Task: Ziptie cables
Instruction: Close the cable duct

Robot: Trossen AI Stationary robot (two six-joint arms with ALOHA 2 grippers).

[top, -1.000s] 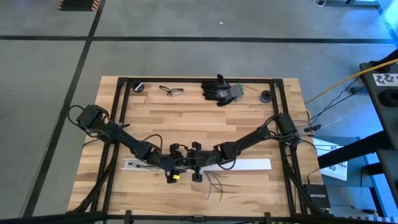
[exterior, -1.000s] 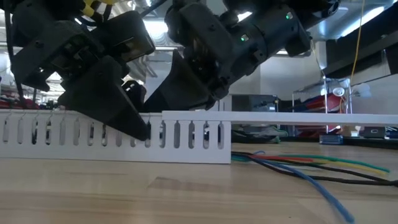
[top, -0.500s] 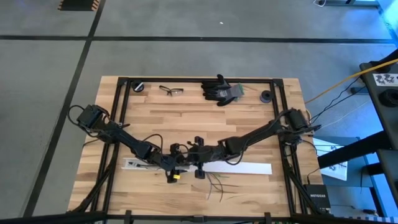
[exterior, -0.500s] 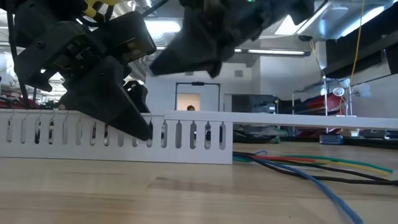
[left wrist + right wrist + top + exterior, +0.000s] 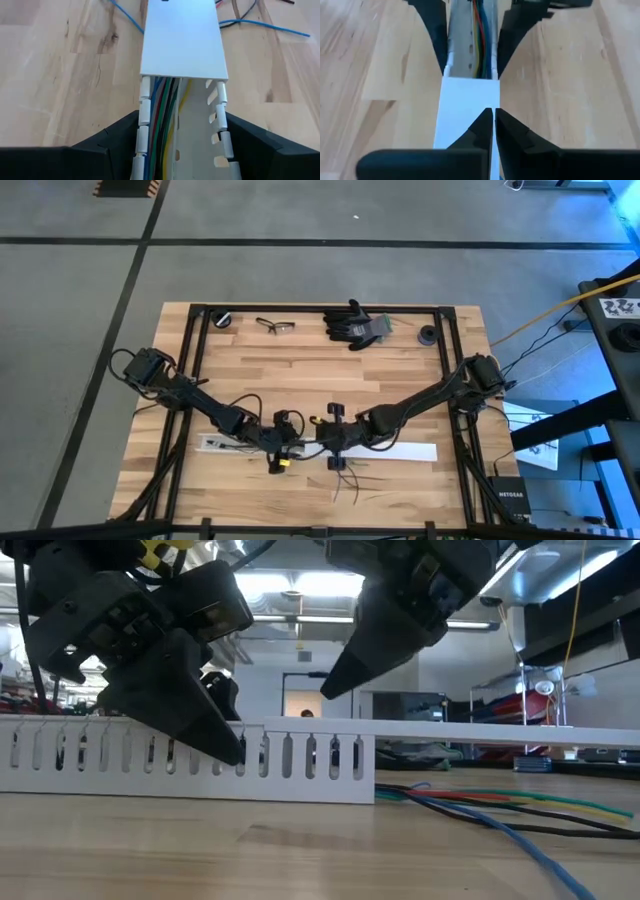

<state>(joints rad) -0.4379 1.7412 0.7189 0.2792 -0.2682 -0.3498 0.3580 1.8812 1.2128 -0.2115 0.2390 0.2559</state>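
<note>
Lying side by side, thin coloured cables (image 5: pixel 162 107) fill the slotted white duct (image 5: pixel 216 125).

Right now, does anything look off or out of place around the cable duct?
The white cover sits on only part of the slotted duct; the end held between the left claw's fingers is uncovered, with the cables showing inside. Loose cable ends splay across the table beyond the duct. The right claw hovers shut above the cover.

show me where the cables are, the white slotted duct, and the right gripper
cables (image 5: pixel 161 107): left wrist view, on the coloured run lying inside the duct.
duct (image 5: pixel 120 758): low view, on its slotted side wall.
right gripper (image 5: pixel 493 131): right wrist view, between its shut fingertips, above the duct's cover.
</note>
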